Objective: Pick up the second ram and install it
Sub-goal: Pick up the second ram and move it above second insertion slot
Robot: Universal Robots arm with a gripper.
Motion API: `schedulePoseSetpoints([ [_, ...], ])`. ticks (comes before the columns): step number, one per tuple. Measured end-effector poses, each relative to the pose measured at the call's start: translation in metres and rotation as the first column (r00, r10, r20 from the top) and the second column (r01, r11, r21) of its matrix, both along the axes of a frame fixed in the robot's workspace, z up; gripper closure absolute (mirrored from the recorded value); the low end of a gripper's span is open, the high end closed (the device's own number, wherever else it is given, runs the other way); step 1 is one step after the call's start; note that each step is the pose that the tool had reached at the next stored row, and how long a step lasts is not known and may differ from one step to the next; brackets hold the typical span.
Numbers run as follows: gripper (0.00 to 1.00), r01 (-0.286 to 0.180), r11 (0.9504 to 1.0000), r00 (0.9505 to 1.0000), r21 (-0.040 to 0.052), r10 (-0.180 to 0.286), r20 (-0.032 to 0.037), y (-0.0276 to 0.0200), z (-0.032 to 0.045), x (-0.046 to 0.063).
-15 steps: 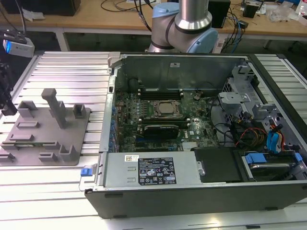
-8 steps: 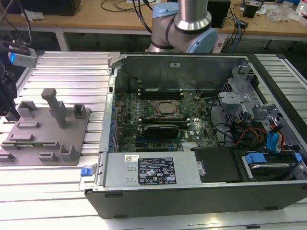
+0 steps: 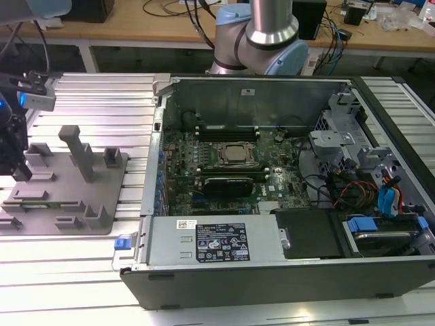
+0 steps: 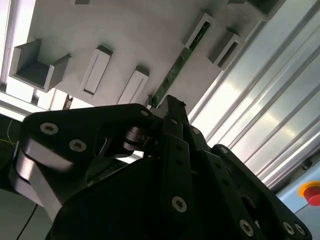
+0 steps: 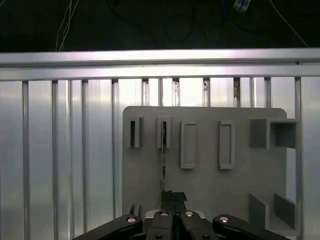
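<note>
The gripper (image 3: 20, 171) hangs over the grey tray (image 3: 102, 197) at the exterior view's left, well apart from the open computer case (image 3: 258, 280), which lies on the ribbed aluminium bench (image 3: 102, 102) with its motherboard (image 3: 204, 146) and CPU socket (image 3: 234, 155) exposed. In both wrist views the second ram (image 4: 182, 57) stands on its long edge on the tray (image 4: 150, 30), a thin green stick whose far end sits inside a narrow grey slot block (image 4: 200, 27). Its near end is by the fingers (image 4: 172, 107). In the first wrist view the ram (image 5: 163, 160) shows edge-on as a thin line from its slot block (image 5: 163, 132) down to the gripper (image 5: 173, 196), with four more upright blocks of the tray (image 5: 210, 185) in the same row. The fingers (image 5: 180, 196) are drawn together with only a hairline seam between them, and the ram's line meets them slightly to one side of that seam. They do not pinch the stick's end but hang above it.
</note>
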State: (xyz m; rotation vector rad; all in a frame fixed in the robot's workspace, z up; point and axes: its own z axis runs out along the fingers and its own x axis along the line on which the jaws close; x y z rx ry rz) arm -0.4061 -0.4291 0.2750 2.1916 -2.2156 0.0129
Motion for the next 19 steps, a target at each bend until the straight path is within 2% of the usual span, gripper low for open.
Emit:
schedulePoseSetpoints([
  [6,0.92,0.016,0.9999,0.9999,-0.0001,-0.016,0.0018,-0.0029,-0.0185,-0.002],
  [12,0.92,0.021,0.9998,0.9998,0.0023,-0.021,0.0039,-0.0039,-0.022,-0.003],
  [14,0.92,0.021,0.9998,0.9997,0.0034,-0.021,0.0089,-0.0056,-0.0257,-0.004],
  [17,0.92,0.021,0.9998,0.9996,0.0044,-0.021,0.0206,-0.0074,-0.0335,-0.006],
  [19,0.92,0.021,0.9998,0.9995,0.0045,-0.021,0.0215,-0.0081,-0.042,-0.007],
])
